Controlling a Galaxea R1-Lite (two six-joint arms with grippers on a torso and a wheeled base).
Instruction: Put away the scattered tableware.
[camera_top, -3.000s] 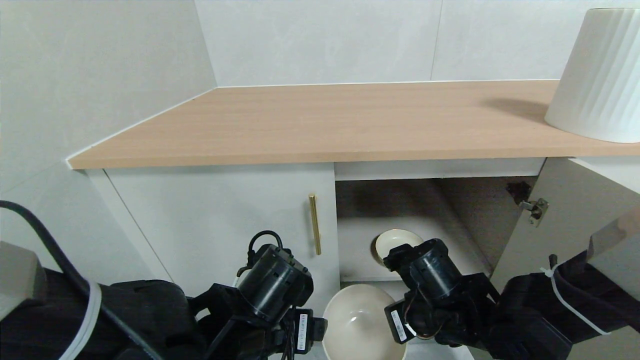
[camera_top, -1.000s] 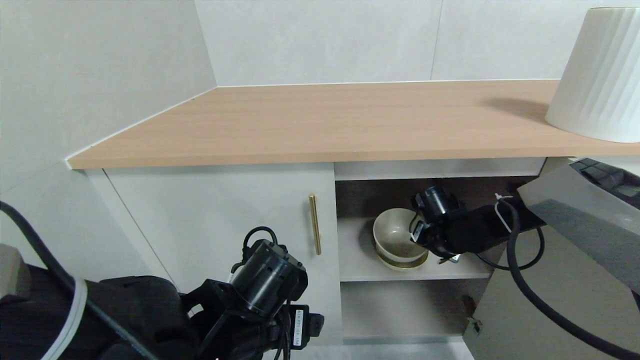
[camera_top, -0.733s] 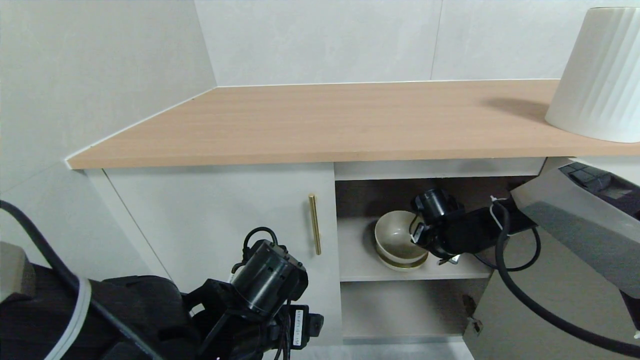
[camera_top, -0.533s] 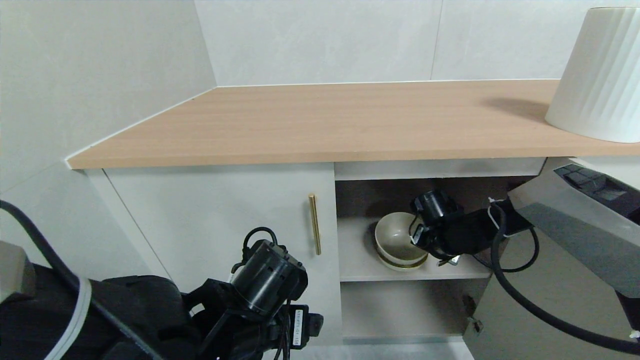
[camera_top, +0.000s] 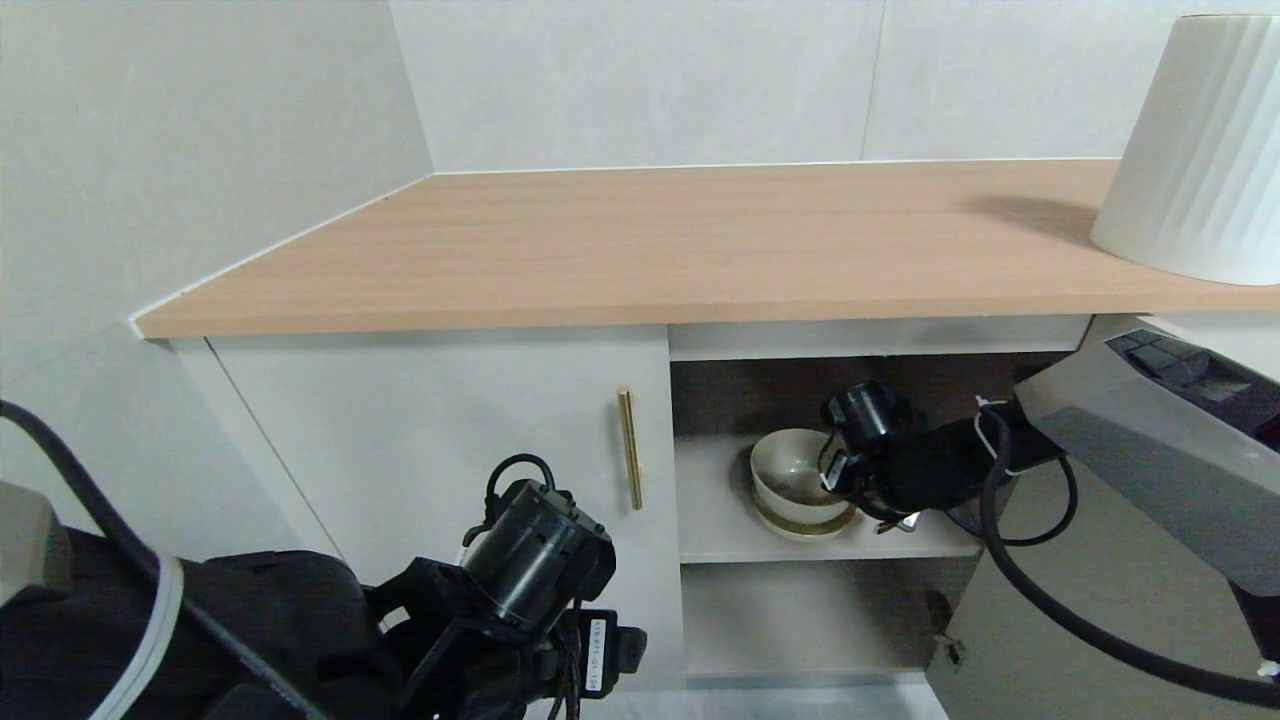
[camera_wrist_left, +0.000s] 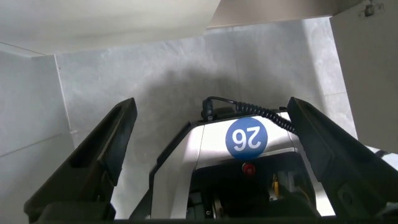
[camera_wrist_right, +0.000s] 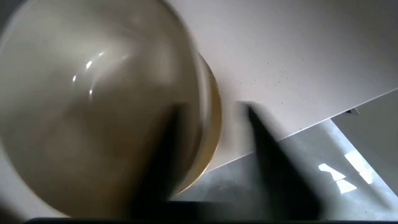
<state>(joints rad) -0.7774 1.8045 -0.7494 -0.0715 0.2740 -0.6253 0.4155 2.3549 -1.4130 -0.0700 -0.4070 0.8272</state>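
Observation:
A cream bowl (camera_top: 790, 478) sits level on a gold-rimmed plate (camera_top: 805, 526) on the upper shelf (camera_top: 715, 515) of the open cupboard. My right gripper (camera_top: 835, 482) is inside the cupboard at the bowl's right side. In the right wrist view the bowl (camera_wrist_right: 93, 106) and the plate's gold edge (camera_wrist_right: 215, 124) lie below the right gripper (camera_wrist_right: 212, 112), which is open with one finger inside the rim and the other outside it. My left gripper (camera_wrist_left: 212, 109) hangs open and holds nothing, low in front of the closed left door.
The left cupboard door with a gold handle (camera_top: 628, 448) is closed. The right door (camera_top: 1060, 630) stands swung open beside my right arm. A lower shelf (camera_top: 800, 610) lies underneath. On the wooden countertop (camera_top: 650, 250) a white ribbed lampshade (camera_top: 1195, 150) stands at the far right.
My right arm carried the bowl from in front of the cupboard onto the plate on the shelf. In the last second the bowl went from tilted to level. The left arm stayed put.

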